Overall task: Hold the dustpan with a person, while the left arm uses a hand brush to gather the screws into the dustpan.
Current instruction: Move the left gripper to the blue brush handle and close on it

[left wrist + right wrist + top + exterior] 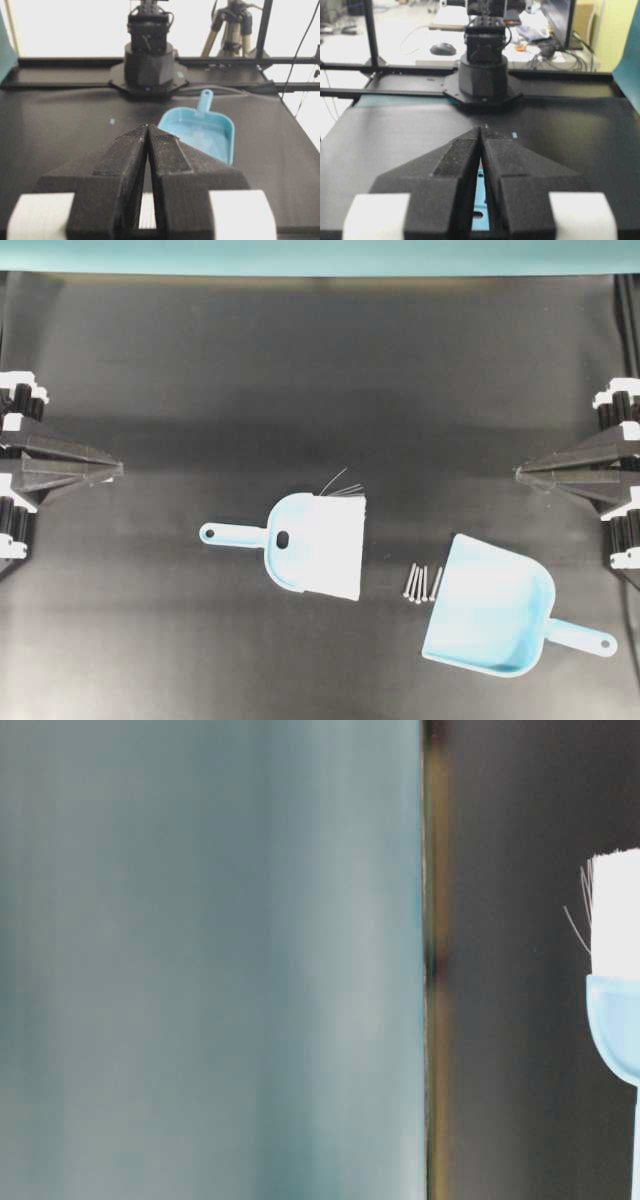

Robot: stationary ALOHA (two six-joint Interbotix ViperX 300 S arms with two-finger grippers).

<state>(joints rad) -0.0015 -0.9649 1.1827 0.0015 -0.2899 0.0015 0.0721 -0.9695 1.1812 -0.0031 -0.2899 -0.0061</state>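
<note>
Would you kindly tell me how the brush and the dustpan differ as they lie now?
The brush has white bristles; the dustpan is a hollow scoop. The brush's handle points left in the overhead view, the dustpan's lower right. The screws lie at the dustpan's mouth, apart from the brush. Both are light blue plastic.

Smooth light-blue plastic on the dustpan (495, 615), with a soft sheen inside the scoop. The hand brush (300, 540) has the same pale blue plastic back, and its bristles (335, 552) are a dense, flat white mass with a few thin pale hairs straying out the top. The screws (422, 583) read as bare silver-grey metal, faintly shiny. Under it all, the table (200, 380) is matt black, slightly streaked. Up close, the left gripper (148, 131) shows rough, grainy black foam-like faces with smooth white blocks behind; the right gripper (482, 131) looks just the same
</note>
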